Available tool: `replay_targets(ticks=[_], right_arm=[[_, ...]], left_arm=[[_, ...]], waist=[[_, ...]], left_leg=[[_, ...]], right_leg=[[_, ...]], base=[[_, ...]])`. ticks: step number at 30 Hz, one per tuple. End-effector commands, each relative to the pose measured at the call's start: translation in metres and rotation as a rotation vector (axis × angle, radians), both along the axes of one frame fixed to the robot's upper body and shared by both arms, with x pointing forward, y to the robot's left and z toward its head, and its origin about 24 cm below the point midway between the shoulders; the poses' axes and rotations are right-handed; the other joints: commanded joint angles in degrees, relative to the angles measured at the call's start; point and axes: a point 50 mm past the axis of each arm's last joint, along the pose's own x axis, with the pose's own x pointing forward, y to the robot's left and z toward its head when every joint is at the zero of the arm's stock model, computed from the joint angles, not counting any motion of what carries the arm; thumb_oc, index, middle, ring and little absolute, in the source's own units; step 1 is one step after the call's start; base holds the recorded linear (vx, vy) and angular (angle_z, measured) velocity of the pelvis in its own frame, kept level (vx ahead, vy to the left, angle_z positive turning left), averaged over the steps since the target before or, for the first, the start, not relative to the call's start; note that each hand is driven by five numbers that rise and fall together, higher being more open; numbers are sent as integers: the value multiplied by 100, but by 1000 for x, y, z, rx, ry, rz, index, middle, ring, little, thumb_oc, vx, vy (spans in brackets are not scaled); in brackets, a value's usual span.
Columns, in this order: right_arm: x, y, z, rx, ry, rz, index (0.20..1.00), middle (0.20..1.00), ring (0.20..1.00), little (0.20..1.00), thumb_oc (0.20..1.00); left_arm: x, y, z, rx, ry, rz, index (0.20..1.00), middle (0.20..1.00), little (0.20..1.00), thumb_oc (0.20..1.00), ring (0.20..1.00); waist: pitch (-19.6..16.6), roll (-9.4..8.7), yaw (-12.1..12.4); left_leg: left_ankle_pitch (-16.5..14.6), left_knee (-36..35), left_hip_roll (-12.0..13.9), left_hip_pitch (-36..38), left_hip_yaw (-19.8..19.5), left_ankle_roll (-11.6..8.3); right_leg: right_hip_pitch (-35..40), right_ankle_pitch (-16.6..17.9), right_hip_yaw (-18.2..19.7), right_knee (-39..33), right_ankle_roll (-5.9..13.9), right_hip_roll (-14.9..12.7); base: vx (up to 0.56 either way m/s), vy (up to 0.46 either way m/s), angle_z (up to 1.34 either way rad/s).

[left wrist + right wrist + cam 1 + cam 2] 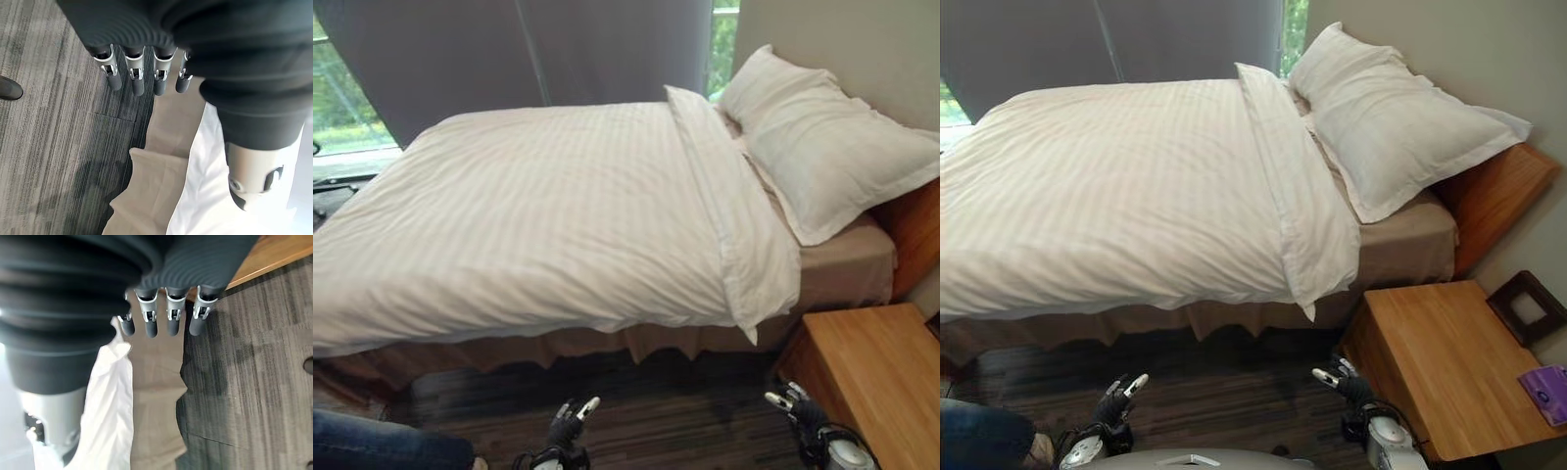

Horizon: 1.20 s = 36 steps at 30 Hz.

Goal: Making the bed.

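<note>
A white striped duvet lies spread flat over the bed, its top edge folded back in a band near the head. A large white pillow leans against the wooden headboard. A tan bed skirt hangs below the duvet. My left hand hangs low over the dark floor in front of the bed, fingers relaxed and holding nothing. My right hand hangs beside the nightstand, fingers also relaxed and empty. Both hands are well clear of the bedding.
A wooden nightstand stands right of the bed, with a dark square frame and a purple item on it. Grey curtains hang behind the bed. A person's blue-clad leg is at the lower left.
</note>
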Motion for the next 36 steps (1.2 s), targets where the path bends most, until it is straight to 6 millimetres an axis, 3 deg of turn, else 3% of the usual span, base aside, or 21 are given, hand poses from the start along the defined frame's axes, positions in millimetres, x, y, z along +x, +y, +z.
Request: replay_targets(ticks=[1, 3, 6, 7, 9, 10, 12, 15, 17, 20, 23, 24, 25, 26, 27, 28, 29, 31, 33, 34, 36], right_arm=[[49, 0, 36, -33, -219, 72, 1000, 1000, 1000, 1000, 1000], [49, -2, 36, -41, -209, 80, 1000, 1000, 1000, 1000, 1000], [38, -11, 33, -31, -188, 34, 1000, 1000, 1000, 1000, 1000], [38, -11, 33, -30, -189, 34, 1000, 1000, 1000, 1000, 1000], [26, -16, 26, -15, -157, -32, 1000, 1000, 1000, 1000, 1000], [13, -21, 18, -12, -122, -97, 1000, 1000, 1000, 1000, 1000], [-2, -27, 10, -5, -82, -182, 1000, 1000, 1000, 1000, 1000], [-10, -32, 8, 8, -70, -231, 1000, 1000, 1000, 1000, 1000], [-6, -27, 8, 38, -87, -248, 1000, 1000, 1000, 1000, 1000], [0, -25, 11, 43, -105, -246, 1000, 1000, 1000, 1000, 1000], [6, -18, 11, 69, -117, -225, 1000, 1000, 1000, 1000, 1000], [9, -11, 9, 94, -115, -201, 1000, 1000, 1000, 1000, 1000], [15, -4, 12, 104, -128, -144, 1000, 1000, 1000, 1000, 1000], [16, -4, 13, 105, -135, -139, 1000, 1000, 1000, 1000, 1000], [16, -3, 13, 105, -135, -139, 1000, 1000, 1000, 1000, 1000], [17, -1, 15, 116, -144, -116, 1000, 1000, 1000, 1000, 1000], [15, -1, 14, 116, -135, -114, 1000, 1000, 1000, 1000, 1000], [14, 0, 12, 117, -127, -109, 1000, 1000, 1000, 1000, 1000], [18, 7, 13, 122, -130, -75, 1000, 1000, 1000, 1000, 1000], [24, 8, 16, 108, -135, -46, 1000, 1000, 1000, 1000, 1000], [26, 8, 18, 104, -143, -40, 1000, 1000, 1000, 1000, 1000]], left_arm=[[44, 18, 29, 77, -182, -48, 1000, 1000, 1000, 1000, 1000], [48, 22, 34, 106, -200, -71, 1000, 1000, 1000, 1000, 1000], [55, 21, 40, 96, -238, -72, 1000, 1000, 1000, 1000, 1000], [55, 21, 40, 96, -239, -72, 1000, 1000, 1000, 1000, 1000], [70, 18, 50, 74, -301, -56, 1000, 1000, 1000, 1000, 1000], [82, 14, 58, 32, -351, -28, 1000, 1000, 1000, 1000, 1000], [89, 8, 65, -25, -392, -20, 1000, 1000, 1000, 1000, 1000], [88, 7, 71, -44, -422, -53, 1000, 1000, 1000, 1000, 1000], [85, 17, 73, -14, -415, -63, 1000, 1000, 1000, 1000, 1000], [77, 42, 80, 139, -400, -105, 1000, 1000, 1000, 1000, 1000], [72, 63, 86, 276, -383, -120, 1000, 1000, 1000, 1000, 1000], [72, 74, 90, 345, -380, -124, 1000, 1000, 1000, 1000, 1000], [68, 86, 87, 358, -356, -50, 1000, 1000, 1000, 1000, 1000], [67, 87, 87, 352, -355, -36, 1000, 1000, 1000, 1000, 1000], [67, 87, 87, 353, -355, -36, 1000, 1000, 1000, 1000, 1000], [60, 85, 79, 330, -323, -5, 1000, 1000, 1000, 1000, 1000], [59, 82, 76, 334, -310, -20, 1000, 1000, 1000, 1000, 1000], [59, 78, 74, 333, -301, -29, 1000, 1000, 1000, 1000, 1000], [56, 68, 67, 272, -300, -3, 1000, 1000, 1000, 1000, 1000], [51, 54, 58, 188, -289, 20, 1000, 1000, 1000, 1000, 1000], [45, 51, 54, 166, -278, 24, 1000, 1000, 1000, 1000, 1000]], waist=[[498, -320, 203], [474, -450, 183], [376, -448, 21], [369, -454, 12], [286, -388, -252], [171, -286, -520], [98, -128, -703], [74, -7, -806], [109, -92, -690], [161, -234, -514], [220, -377, -482], [246, -372, -577], [270, -303, -612], [247, -288, -585], [235, -291, -589], [100, -272, -564], [44, -266, -565], [24, -283, -543], [-27, -338, -434], [-102, -360, -379], [-140, -367, -327]], left_leg=[[484, 355, -545, -584, 245, 314], [34, 1014, -453, -512, 482, 374], [-122, 1237, 64, 20, 1031, 336], [-102, 1222, 55, 12, 1024, 338], [28, 1296, 580, 544, 1381, 183], [170, 1238, 1045, 1044, 1919, 2], [231, 1195, 1362, 1357, 2240, -237], [-308, 951, 1166, 1229, 2340, -244], [-858, 63, 760, 1377, 2413, -168], [-1048, -242, 273, 1331, 2253, -1], [-971, -262, 39, 1162, 2171, 165], [-901, -262, -25, 1068, 2025, 240], [-743, -262, -102, 950, 1796, 362], [-733, -262, -142, 914, 1741, 398], [-722, -262, -145, 896, 1737, 398], [-656, -262, -333, 786, 1652, 546], [-653, -262, -404, 769, 1623, 578], [-633, -262, -469, 764, 1598, 595], [-595, -262, -569, 736, 1586, 605], [-573, -262, -552, 699, 1589, 591], [-590, -262, -537, 721, 1635, 596]], right_leg=[[-608, -525, -194, 1070, -246, 77], [-751, -343, -303, 1010, -192, -150], [-914, -202, -632, 962, -169, -374], [-921, -192, -640, 954, -168, -383], [-1048, -143, -1031, 1056, -160, -604], [-1134, -227, -1378, 1214, -154, -783], [-1226, -333, -1724, 1416, -23, -1012], [-1383, -101, -1898, 1702, 268, -1469], [-1294, 514, -1955, 1357, 696, -1958], [-1126, 1590, -1979, 876, 1039, -2354], [-1236, 1859, -1603, 822, 1039, -2477], [-1375, 1623, -671, 1034, 973, -2171], [-1283, 892, 465, 1530, 767, -1231], [-1168, 610, 447, 1534, 658, -1039], [-1180, 621, 445, 1525, 657, -1043], [-1195, 68, 278, 1739, 357, -312], [-1238, -59, 272, 1799, 284, -131], [-1210, -103, 249, 1763, 228, -59], [-962, -14, 56, 1365, 231, -211], [-817, 8, 273, 1060, 224, -186], [-761, 17, 250, 966, 229, -201]], base=[[-319, -7, 96], [-254, 9, 64], [-191, 68, 31], [-107, 91, 83], [-118, 180, 135], [-145, 334, 110], [-180, 367, 157], [-165, 425, 147], [-176, 609, 125], [-94, 391, 66], [-198, 291, 29], [-181, 455, 42], [-204, 531, 69], [-121, 384, 87], [-56, 299, 84], [-34, 283, 74], [-27, 283, 46], [-4, 86, 15], [-9, 33, 6], [-12, -18, 6], [0, -19, -1]])
